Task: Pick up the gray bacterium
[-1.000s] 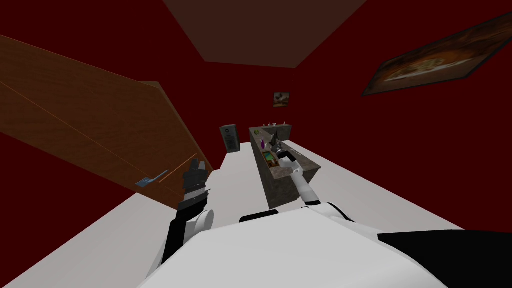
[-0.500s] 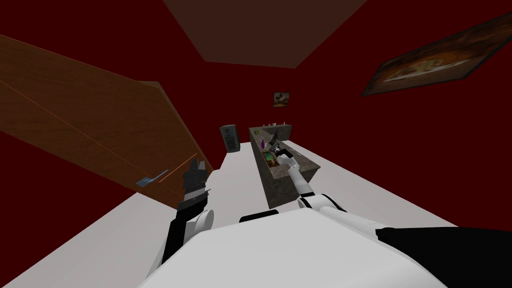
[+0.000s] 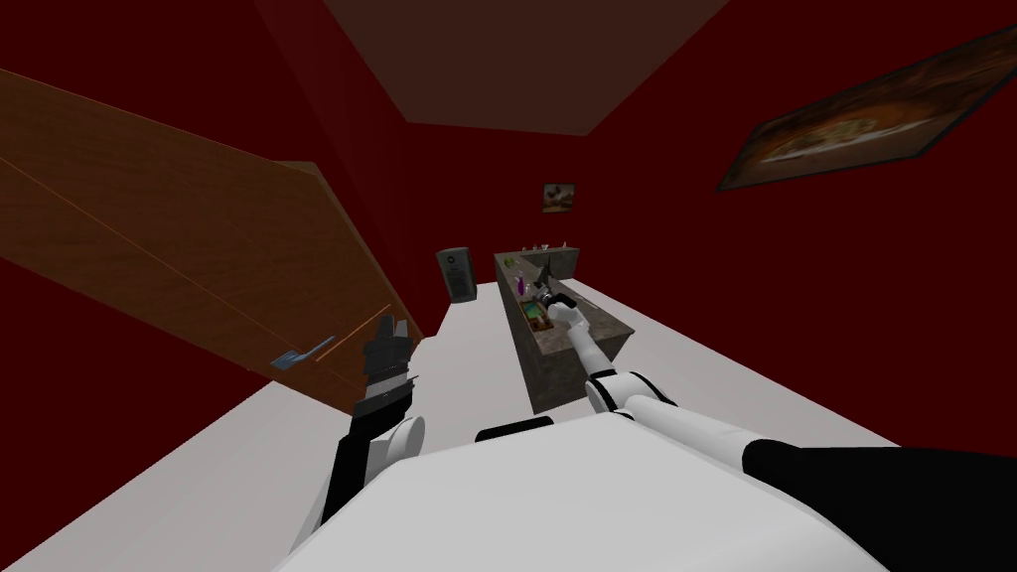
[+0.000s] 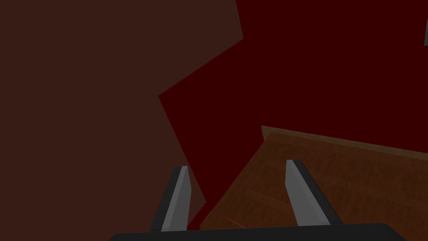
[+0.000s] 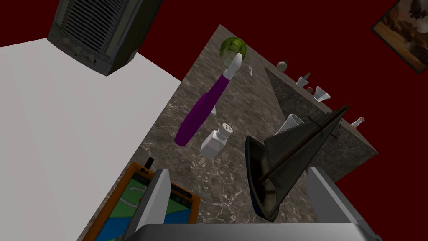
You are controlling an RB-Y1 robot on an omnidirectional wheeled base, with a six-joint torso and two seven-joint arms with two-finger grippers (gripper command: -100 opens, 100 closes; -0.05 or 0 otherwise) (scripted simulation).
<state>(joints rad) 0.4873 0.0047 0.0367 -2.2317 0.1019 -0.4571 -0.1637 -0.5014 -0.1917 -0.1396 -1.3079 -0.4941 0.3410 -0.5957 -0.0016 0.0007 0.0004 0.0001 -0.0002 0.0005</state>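
Pincers open: left pincer [image 4: 237, 164]; right pincer [image 5: 238, 168] above marbled counter [image 5: 250, 104], dark grey sailboat beyond its fingers.

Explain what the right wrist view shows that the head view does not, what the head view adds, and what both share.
The right wrist view adds a white shaker, a small fork, and that the right claw is open. The head view adds the left claw beside a brown wooden panel, and a large painting. Both share the dark marble counter, the model sailboat, the purple stick with a white tip, the orange-framed screen and the grey grilled box on the white floor.
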